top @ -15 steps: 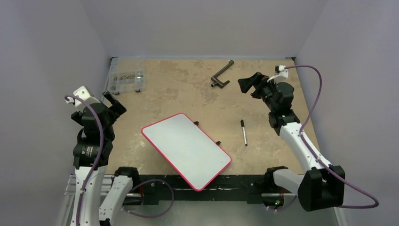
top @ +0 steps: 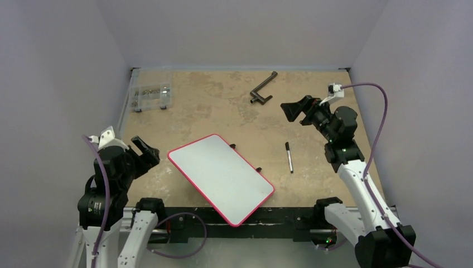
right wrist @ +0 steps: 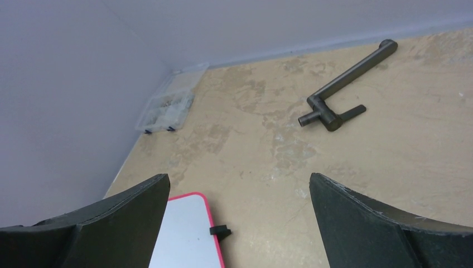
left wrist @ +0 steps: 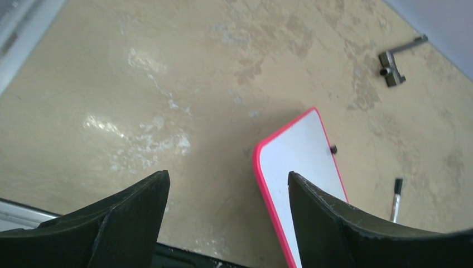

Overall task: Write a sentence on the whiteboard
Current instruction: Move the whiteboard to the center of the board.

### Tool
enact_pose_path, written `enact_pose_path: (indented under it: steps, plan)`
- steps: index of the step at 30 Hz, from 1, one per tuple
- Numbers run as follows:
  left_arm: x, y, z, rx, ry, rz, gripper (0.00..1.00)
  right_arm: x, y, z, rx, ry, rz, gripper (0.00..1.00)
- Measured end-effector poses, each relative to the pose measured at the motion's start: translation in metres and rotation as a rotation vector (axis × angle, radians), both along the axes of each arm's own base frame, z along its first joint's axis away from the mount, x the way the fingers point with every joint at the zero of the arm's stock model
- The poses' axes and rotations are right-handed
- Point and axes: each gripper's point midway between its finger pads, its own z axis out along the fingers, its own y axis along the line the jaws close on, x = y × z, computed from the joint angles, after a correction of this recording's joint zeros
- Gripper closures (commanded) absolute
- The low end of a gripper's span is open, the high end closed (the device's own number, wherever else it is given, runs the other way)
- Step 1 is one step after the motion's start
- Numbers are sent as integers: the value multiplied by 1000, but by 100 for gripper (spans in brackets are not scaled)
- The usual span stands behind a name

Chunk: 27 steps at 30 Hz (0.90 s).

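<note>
Left end effector (top: pixel 146 151): fingers spread, holding nothing, raised above the near-left corner of the bench (top: pixel 223 109) and pointing toward the board. In the left wrist view the gap between its two dark fingers (left wrist: pixel 128 223) framed bare bench surface and the board's left edge. Right end effector (top: pixel 294 108): fingers spread wide, holding nothing, raised above the far-right part of the bench and facing left. In the right wrist view its fingers (right wrist: pixel 385 223) framed the board's far corner and bare bench.

Whiteboard (top: pixel 220 176): lay flat at the near centre of the bench, turned at an angle, between the two arms and touched by neither. Its red-pink rim ran all round, its face showed plain white, and its near corner reached over the bench's front edge. Two small black clips (top: pixel 232 146) stuck out along its far-right edge.

Marker (top: pixel 289 157): black-capped, lay on the bench just right of the board, apart from it and below the right end effector. Metal crank (top: pixel 263 89): lay at the far centre. Clear parts box (top: pixel 149 96): sat at the far-left corner, near the wall.
</note>
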Motion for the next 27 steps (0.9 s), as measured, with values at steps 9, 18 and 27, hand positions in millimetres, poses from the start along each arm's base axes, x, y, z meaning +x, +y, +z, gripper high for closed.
enact_pose_path:
  steps: [9, 18, 27]
  plan:
    - [-36, -40, -26, -176, 133, -143, 43, -12, 10, -31, -5, 93, 73, 1]
    - [-37, -70, -76, -335, 288, -219, 48, -17, 13, -50, -6, 142, 99, 1]
    - [-23, -86, -81, -432, 235, -253, 54, -20, 13, -58, -19, 159, 101, 1]
